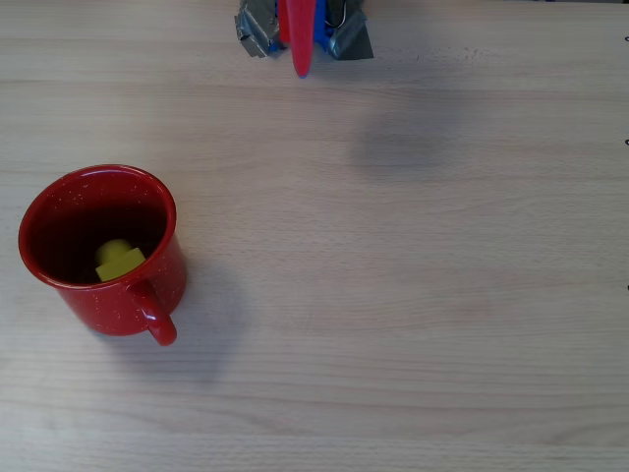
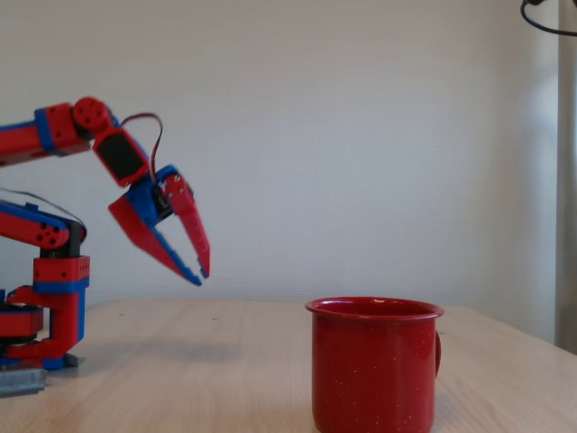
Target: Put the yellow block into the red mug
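The red mug (image 1: 110,307) stands upright on the left of the wooden table in the overhead view, its handle toward the picture's bottom. The yellow block (image 1: 119,260) lies on the mug's dark bottom. In the fixed view the mug (image 2: 374,370) stands in the foreground and its wall hides the block. My gripper (image 2: 201,273) hangs in the air well left of the mug and above its rim, pointing down, with its fingertips together and nothing between them. From overhead its red tip (image 1: 303,61) pokes in at the top edge.
The arm's base (image 2: 50,316) sits at the table's left end in the fixed view, clamped at the top edge (image 1: 344,34) in the overhead view. Bare wood stretches across the middle and right of the table (image 1: 442,295).
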`<state>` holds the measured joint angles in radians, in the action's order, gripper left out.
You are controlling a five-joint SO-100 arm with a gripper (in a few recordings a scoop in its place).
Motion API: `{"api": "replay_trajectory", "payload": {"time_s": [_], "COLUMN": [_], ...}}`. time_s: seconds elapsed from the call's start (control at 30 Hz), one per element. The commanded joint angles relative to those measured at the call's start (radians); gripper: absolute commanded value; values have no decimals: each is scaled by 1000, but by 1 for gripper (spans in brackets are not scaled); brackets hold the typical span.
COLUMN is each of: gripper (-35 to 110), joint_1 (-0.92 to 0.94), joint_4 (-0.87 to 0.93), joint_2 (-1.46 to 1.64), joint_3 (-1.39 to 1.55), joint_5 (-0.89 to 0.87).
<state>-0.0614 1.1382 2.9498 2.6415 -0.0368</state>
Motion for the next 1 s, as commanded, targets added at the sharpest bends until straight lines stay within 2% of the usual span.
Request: {"api": "replay_trajectory", "payload": {"time_s": [0.0, 0.37, 0.97], "gripper": [0, 0, 0], "joint_1": [-17, -17, 41], "joint_4": [-11, 6, 5], "joint_2": [86, 356, 356], "joint_3": [60, 350, 353], "joint_5": [-25, 6, -64]}}
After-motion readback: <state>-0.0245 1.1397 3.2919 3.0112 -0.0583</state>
